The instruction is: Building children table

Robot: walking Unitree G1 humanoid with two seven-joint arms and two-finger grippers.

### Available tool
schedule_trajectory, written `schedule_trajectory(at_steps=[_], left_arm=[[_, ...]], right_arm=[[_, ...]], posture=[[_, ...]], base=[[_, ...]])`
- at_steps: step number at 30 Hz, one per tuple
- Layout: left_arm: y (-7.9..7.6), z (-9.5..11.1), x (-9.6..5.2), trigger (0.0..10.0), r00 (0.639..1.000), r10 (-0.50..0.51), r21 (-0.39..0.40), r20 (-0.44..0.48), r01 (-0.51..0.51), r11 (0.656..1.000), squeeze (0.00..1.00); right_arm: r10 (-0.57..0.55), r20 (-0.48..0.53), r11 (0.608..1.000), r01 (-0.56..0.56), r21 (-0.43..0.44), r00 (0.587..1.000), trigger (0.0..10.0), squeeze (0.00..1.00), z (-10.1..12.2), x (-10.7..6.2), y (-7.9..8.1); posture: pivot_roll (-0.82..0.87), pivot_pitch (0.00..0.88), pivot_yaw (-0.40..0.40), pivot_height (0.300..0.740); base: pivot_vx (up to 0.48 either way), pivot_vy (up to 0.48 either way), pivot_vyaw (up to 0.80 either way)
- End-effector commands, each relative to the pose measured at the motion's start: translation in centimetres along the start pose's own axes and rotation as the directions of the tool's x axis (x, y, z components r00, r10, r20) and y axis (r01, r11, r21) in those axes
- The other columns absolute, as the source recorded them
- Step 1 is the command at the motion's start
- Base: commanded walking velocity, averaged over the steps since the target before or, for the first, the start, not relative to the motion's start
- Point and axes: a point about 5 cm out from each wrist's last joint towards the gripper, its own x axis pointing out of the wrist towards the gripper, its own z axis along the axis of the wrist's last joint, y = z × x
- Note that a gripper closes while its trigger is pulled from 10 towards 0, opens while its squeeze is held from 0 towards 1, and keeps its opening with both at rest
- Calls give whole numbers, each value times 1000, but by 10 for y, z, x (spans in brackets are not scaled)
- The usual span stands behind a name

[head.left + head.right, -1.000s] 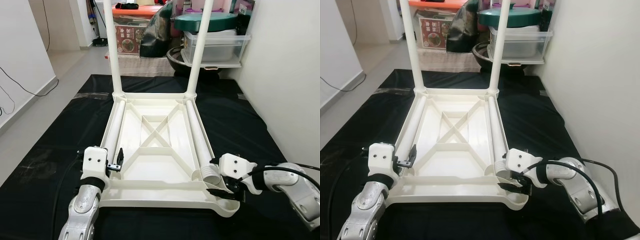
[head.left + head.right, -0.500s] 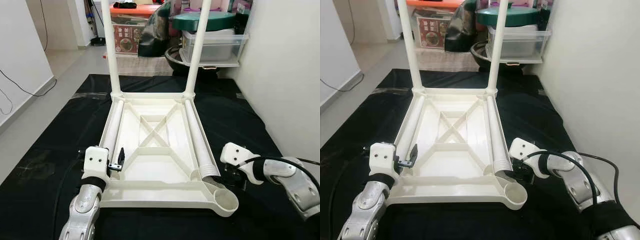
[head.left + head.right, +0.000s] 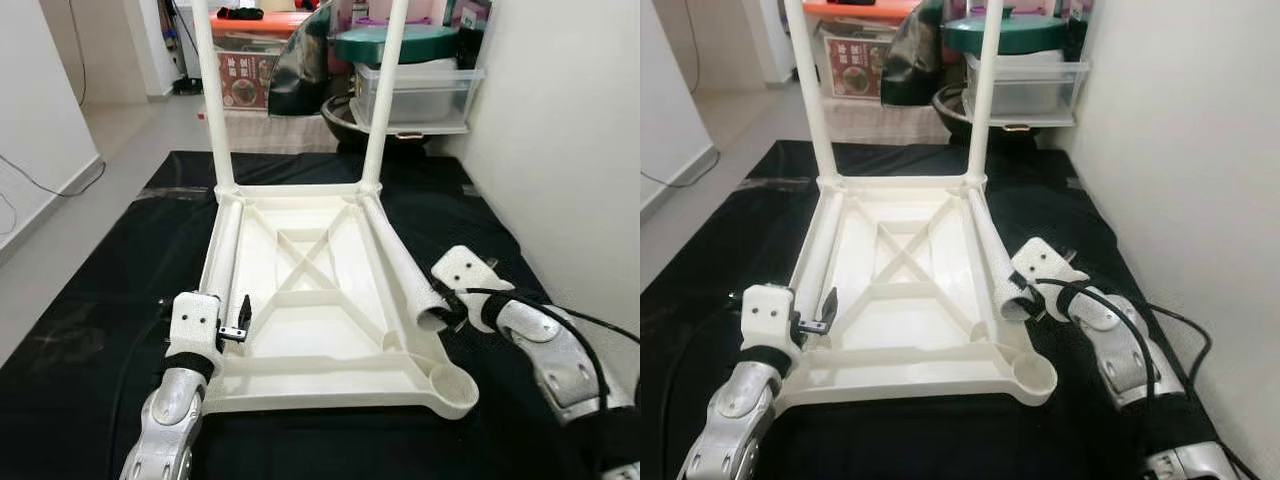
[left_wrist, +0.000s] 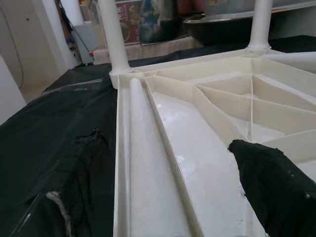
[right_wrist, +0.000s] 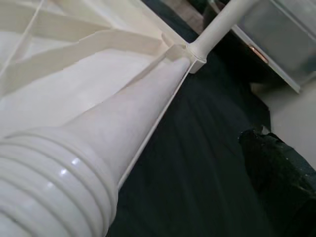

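The white table top (image 3: pixel 300 335) lies upside down on a black mat (image 3: pixel 120 270). Two white legs (image 3: pixel 212 100) (image 3: pixel 385 100) stand upright in its far corners. A loose leg (image 3: pixel 226 245) lies along the left side, between the fingers of my open left gripper (image 4: pixel 168 197) at the near left corner. My right gripper (image 3: pixel 452 308) is open, with one finger hooked in the threaded end of the other loose leg (image 3: pixel 400 265). It holds that end raised above the right rim, while the far end rests by the upright leg. The near right corner socket (image 3: pixel 450 385) is empty.
Clear plastic boxes with a green lid (image 3: pixel 420 85) and a dark bag (image 3: pixel 310 60) stand beyond the mat's far edge. A white wall (image 3: pixel 560 150) runs close along the right. Bare floor with a cable (image 3: pixel 40 185) lies to the left.
My right gripper has lifted the threaded end of the right loose leg out of the table top, up and to the right. The left arm has stayed put. The camera has shifted slightly.
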Motion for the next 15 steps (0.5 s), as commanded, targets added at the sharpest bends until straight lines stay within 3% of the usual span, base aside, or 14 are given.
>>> schedule_trajectory(at_steps=[1, 2, 4, 10, 15], left_arm=[[1, -2, 0, 10000, 1000, 4, 10, -5, -4, 1000, 0], [1, -2, 0, 10000, 1000, 3, 11, -6, -2, 1000, 0], [1, -2, 0, 10000, 1000, 3, 11, -6, -2, 1000, 0], [-2, -3, 1, 10000, 1000, -8, 16, -6, 8, 1000, 0], [-2, -3, 1, 10000, 1000, -8, 17, -6, 8, 1000, 0]], right_arm=[[-62, 0, 998, 62, 32, 998, 6431, 0, -1, -3, 0], [-52, 24, 997, 51, 50, 998, 0, 0, 0, -5, 8], [-52, 24, 997, 51, 50, 998, 0, 0, 0, -5, 8], [-16, 73, 990, 5, 142, 997, 0, 0, 4, -5, 38], [-15, 74, 990, 4, 140, 997, 0, 0, 4, -5, 40]], posture=[[0, 0, -38, 740], [-1, 0, -36, 740], [-1, 0, -36, 740], [4, 0, -33, 740], [4, 0, -33, 740]], base=[[0, 0, 0], [0, 0, 0], [0, 0, 0], [0, 0, 0], [0, 0, 0]])
